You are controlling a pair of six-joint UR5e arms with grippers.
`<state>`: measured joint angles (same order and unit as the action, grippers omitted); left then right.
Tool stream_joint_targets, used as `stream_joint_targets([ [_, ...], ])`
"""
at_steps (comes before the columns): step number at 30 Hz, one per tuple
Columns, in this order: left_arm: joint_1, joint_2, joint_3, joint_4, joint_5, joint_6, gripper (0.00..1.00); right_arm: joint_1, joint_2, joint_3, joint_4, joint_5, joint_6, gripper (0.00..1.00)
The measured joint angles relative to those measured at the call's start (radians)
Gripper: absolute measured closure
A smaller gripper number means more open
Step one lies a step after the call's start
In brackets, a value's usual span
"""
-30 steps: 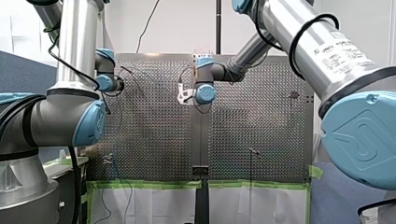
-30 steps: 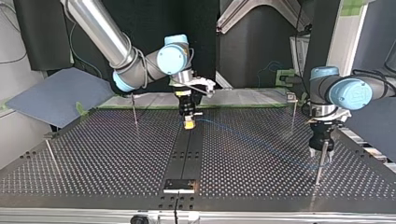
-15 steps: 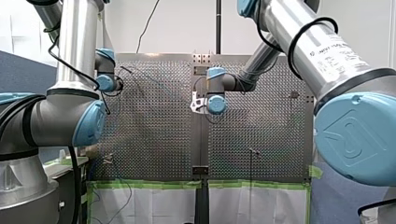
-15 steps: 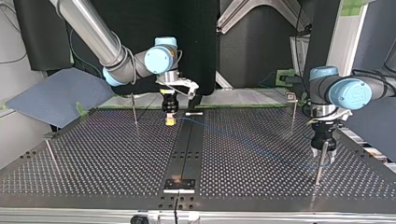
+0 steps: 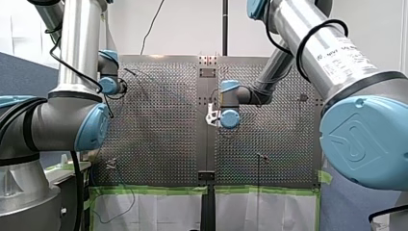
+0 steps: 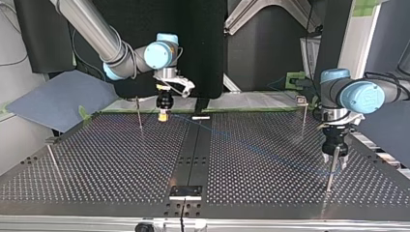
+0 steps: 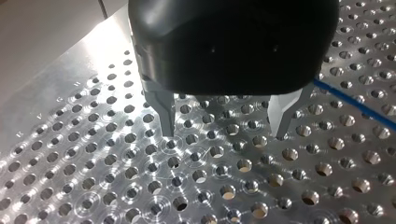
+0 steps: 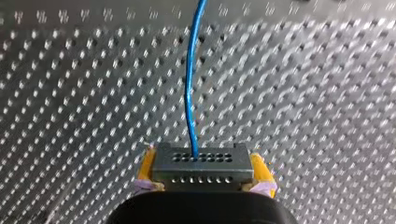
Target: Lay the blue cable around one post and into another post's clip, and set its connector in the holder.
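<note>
- Over the far side of the table [image 6: 96, 159] in the top view, carried the connector [image 8: 201, 163] toward ten o'clock within the last second. Took it off the dark centre strip [image 6: 193, 150] and up beside a thin post [image 6: 139, 113], which stood at nine o'clock of the right claw [image 6: 164, 115].
- In the right wrist view, kept the yellow pads [image 8: 147, 168] pinched on the connector's two sides, with the blue cable [image 8: 189, 93] running out ahead toward twelve o'clock.
- Across the table, drew the cable's faint blue line along, slanting from the right claw toward four o'clock and ending near the left claw [image 6: 333, 162].
- At three o'clock of the top view, left that claw where it had been, just behind a second post [image 6: 329, 179]. Held its metal fingers [image 7: 163, 109] spread above the holes, gripping nothing, the cable passing just beside one of them.
- Judged as routing under way, probably heading to loop the cable around the far post. Reached neither clip nor holder yet, with the connector still in the right claw.
</note>
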<state>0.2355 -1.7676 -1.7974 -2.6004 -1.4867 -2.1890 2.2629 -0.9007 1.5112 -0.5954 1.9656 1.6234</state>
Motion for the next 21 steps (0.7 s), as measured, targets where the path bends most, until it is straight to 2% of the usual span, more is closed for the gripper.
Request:
stream_joint_targets([
  [4, 0.0, 0.0, 0.0, 0.0, -0.005, 0.0, 0.0, -0.003, 0.001, 0.03, -0.03, 0.017, -0.004, 1.0],
  [10, 0.0, 0.0, 0.0, -0.001, -0.006, 0.001, 0.0, -0.005, 0.014, 0.081, -0.081, 0.065, -0.001, 1.0],
  [15, -0.001, 0.0, 0.0, 0.0, -0.007, 0.002, 0.0, -0.007, 0.051, 0.123, -0.123, 0.106, 0.02, 1.0],
  [21, -0.004, 0.0, 0.0, -0.001, -0.007, 0.006, 0.0, -0.015, 0.097, 0.17, -0.17, 0.153, 0.062, 1.0],
])
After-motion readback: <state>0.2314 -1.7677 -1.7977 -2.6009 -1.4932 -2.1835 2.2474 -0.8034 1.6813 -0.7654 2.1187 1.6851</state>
